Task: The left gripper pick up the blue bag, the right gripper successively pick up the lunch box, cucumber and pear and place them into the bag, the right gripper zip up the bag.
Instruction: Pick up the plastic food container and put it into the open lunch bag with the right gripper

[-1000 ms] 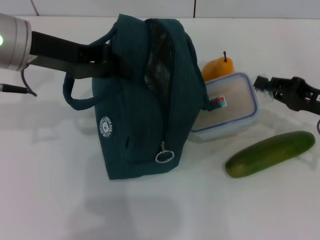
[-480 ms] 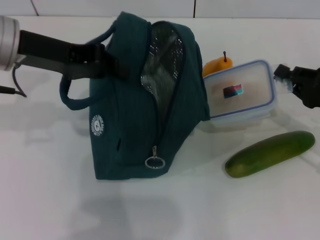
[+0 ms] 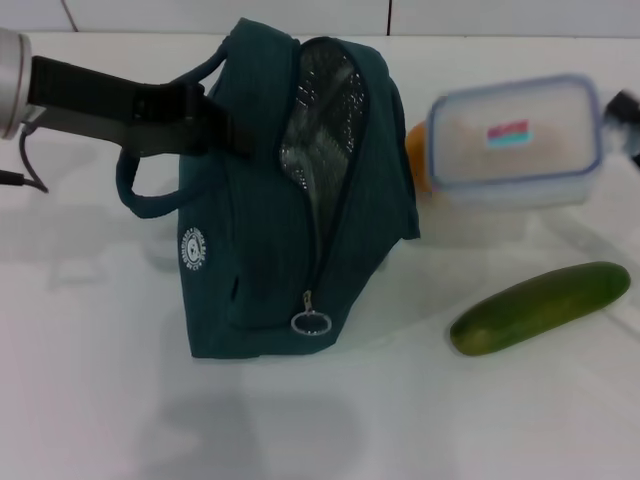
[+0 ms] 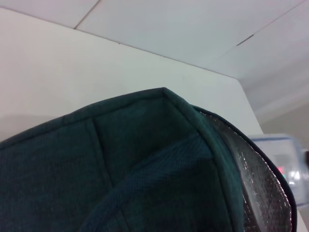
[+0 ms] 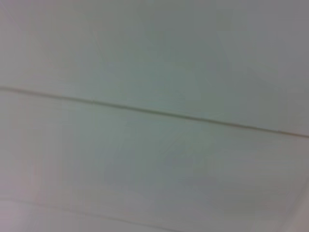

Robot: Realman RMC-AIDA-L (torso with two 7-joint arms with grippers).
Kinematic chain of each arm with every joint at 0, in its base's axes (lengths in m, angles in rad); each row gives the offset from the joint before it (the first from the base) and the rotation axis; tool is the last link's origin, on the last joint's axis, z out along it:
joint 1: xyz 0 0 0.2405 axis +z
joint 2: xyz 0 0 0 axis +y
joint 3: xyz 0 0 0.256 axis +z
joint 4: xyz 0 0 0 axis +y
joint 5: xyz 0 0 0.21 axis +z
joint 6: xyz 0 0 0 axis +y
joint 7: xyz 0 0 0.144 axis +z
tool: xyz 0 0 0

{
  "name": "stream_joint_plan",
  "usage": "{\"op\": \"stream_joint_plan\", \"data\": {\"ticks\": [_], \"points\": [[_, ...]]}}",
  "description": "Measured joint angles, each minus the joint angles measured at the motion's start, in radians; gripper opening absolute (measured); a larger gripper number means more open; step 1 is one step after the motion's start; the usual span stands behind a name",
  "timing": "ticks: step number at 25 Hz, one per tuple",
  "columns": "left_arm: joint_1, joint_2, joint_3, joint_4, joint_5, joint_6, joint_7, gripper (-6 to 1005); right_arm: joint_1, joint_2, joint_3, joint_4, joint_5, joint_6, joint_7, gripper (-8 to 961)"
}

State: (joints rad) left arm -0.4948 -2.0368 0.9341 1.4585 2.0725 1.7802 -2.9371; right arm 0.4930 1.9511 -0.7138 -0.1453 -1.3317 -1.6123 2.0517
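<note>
Right hand (image 3: 628,118) grips lunch box (image 3: 515,140) aloft beside blue bag (image 3: 290,200)

A plain white table (image 3: 300,420) spans the view; behind it, a pale wall (image 3: 220,12) with thin seams.

We see the blue bag (image 3: 270,210) standing on its side on the white desk (image 3: 120,400), its mouth open and showing silver foil lining, the ring zip pull low on its front. The lunch box (image 3: 515,140), clear with a blue-rimmed lid, is in the air to the right of the bag's opening. The pear (image 3: 416,155) shows only as an orange edge behind it. The cucumber (image 3: 540,308) lies slanted on the desk, well apart from the bag.
</note>
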Motion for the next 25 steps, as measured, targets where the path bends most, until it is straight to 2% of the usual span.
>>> {"op": "stream_joint_plan", "data": {"ticks": [8, 12, 16, 25], "points": [[-0.007, -0.006, 0.003, -0.001, 0.004, 0.001, 0.003, 60, 0.012, 0.008, 0.128, 0.004, 0.032, -0.212, 0.082, 137], [-0.015, -0.013, 0.011, -0.001, 0.005, 0.001, 0.009, 60, 0.069, 0.016, 0.137, 0.003, 0.065, -0.278, 0.093, 142], [-0.025, -0.015, 0.060, -0.009, 0.004, 0.001, 0.012, 60, 0.140, 0.036, 0.138, -0.009, 0.068, -0.273, 0.088, 147], [-0.081, -0.026, 0.079, -0.081, 0.006, -0.007, 0.053, 61, 0.286, 0.052, 0.116, -0.012, 0.059, -0.180, 0.045, 158]]}}
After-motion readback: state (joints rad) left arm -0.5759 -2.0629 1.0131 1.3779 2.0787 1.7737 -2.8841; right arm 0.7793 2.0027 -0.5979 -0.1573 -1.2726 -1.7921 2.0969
